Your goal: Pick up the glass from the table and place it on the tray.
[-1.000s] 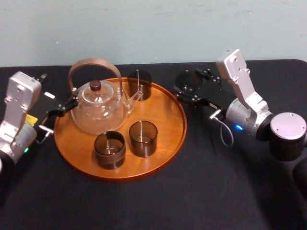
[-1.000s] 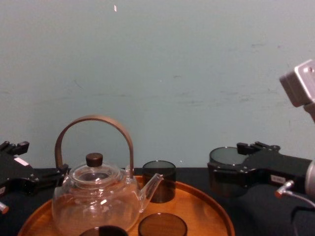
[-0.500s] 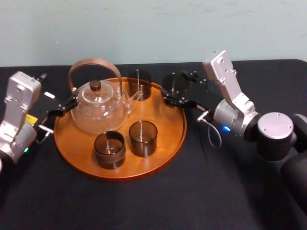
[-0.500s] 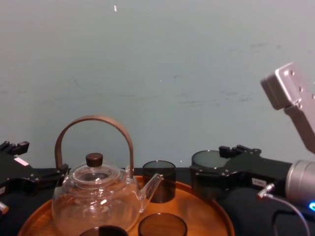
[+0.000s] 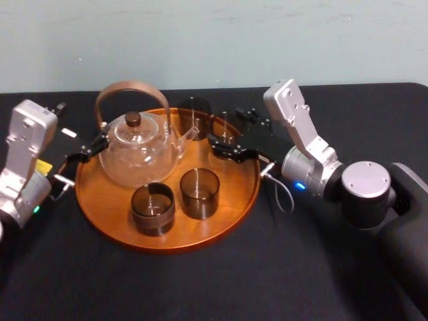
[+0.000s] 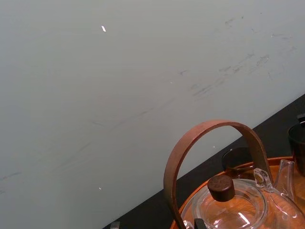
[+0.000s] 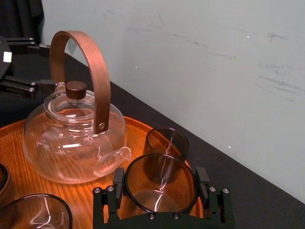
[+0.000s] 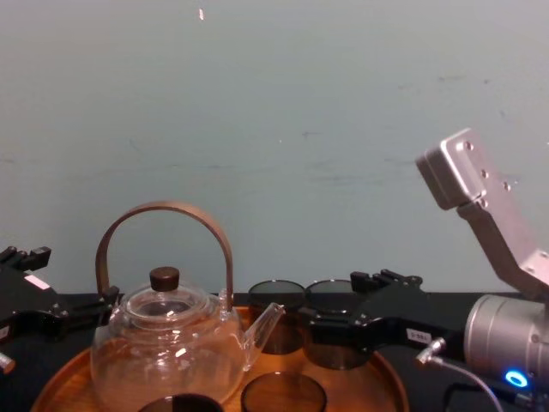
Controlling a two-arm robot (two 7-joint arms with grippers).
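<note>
My right gripper [image 5: 225, 148] is shut on a dark smoked glass [image 5: 225, 132], holding it upright over the back right part of the round wooden tray [image 5: 167, 235]. In the right wrist view the glass [image 7: 161, 183] sits between both fingers [image 7: 118, 183]. From the chest view the glass [image 8: 330, 354] is low over the tray [image 8: 382, 378], beside another glass; I cannot tell whether it touches the wood. My left gripper [image 5: 83, 152] is parked open at the tray's left edge, beside the teapot. The black table [image 5: 301, 267] lies all around.
On the tray stand a clear glass teapot [image 5: 137, 150] with a brown arched handle, one dark glass [image 5: 194, 117] at the back and two [image 5: 199, 192] [image 5: 153, 208] at the front. The teapot spout points at the held glass.
My right gripper has carried the glass leftward, from above the table to over the tray's back right part, and lower. The left arm has not moved.
</note>
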